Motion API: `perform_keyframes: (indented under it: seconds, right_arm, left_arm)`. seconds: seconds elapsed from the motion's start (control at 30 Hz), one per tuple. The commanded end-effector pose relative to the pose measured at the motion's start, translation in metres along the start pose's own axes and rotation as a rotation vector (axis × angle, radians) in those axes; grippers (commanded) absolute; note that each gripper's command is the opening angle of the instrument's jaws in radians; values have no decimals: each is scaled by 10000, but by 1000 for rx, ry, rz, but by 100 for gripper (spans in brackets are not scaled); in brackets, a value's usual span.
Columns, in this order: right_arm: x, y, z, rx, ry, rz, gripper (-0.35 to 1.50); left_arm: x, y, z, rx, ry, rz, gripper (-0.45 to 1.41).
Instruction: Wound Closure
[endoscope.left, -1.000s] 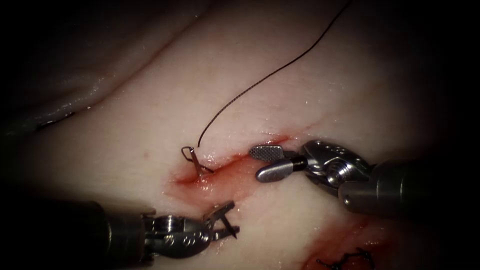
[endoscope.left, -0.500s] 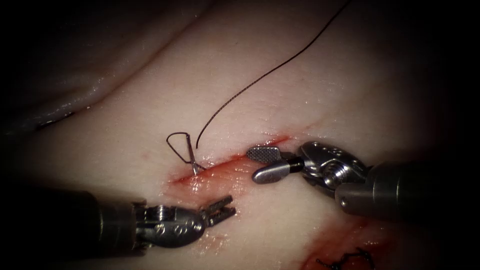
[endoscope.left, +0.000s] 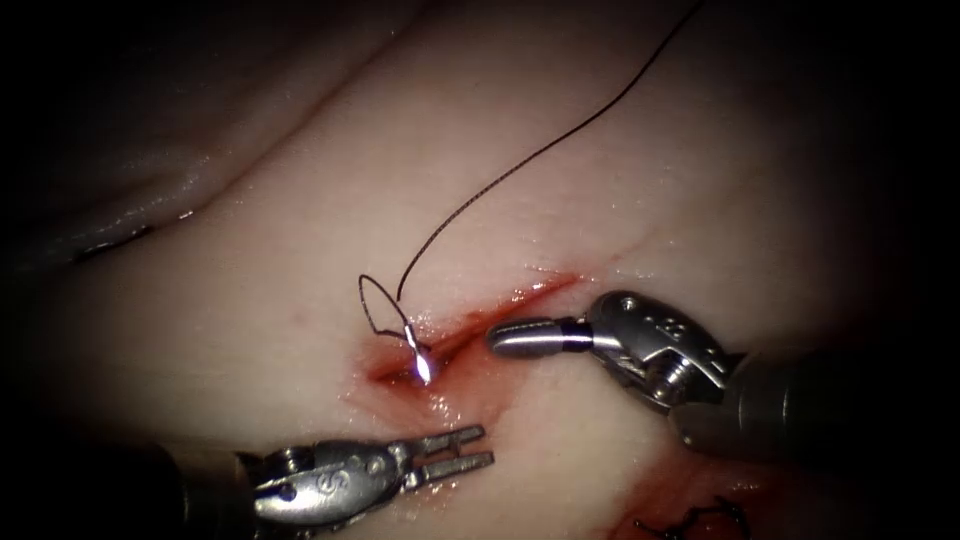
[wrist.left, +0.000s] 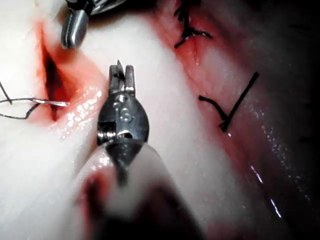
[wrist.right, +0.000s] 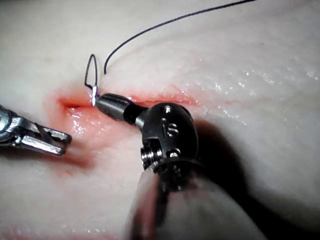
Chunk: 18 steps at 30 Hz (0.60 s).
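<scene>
A short bright stretch of the needle (endoscope.left: 416, 352) sticks out of the tissue (endoscope.left: 330, 170) at the left end of the red cut (endoscope.left: 510, 303); the rest of its curve is hidden but for the tip. From it the dark thread (endoscope.left: 540, 150) makes a small loop, then runs up and to the right. My left tool (endoscope.left: 455, 452) lies just below the cut, jaws slightly open with the needle's tip between them. Its two jaws (wrist.left: 122, 75) point toward the cut. My right tool (endoscope.left: 510, 338) lies in the cut right of the needle, shut and empty. Its tip (wrist.right: 107, 105) is close beside the needle (wrist.right: 93, 96).
Red fluid wets the cut and the tissue around the needle. Dark stitches of an earlier closure (endoscope.left: 690, 520) lie below the right tool on a second reddened line, with knotted cut ends (wrist.left: 230, 107) on that side of the left tool.
The right tool's jaws, open earlier, have shut, and its tip has dropped slightly toward the needle. The left tool has shifted lower. The needle has tilted and its thread loop changed shape.
</scene>
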<state>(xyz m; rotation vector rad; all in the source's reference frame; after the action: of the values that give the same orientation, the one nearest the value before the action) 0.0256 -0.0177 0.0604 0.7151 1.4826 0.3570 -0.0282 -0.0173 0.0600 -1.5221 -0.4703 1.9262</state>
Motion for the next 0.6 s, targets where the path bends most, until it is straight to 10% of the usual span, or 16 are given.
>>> perform_keyframes:
  seconds: [0.03, 0.6]
  right_arm:
    - [-11, -1, 8, 31, -14, -39, 10]
    - [-23, -22, 28, 191, -90, -240, 68]
  left_arm:
    - [-7, 4, 5, -14, 10, -29, -45]
    - [32, 44, -21, -211, 168, -300, -45]
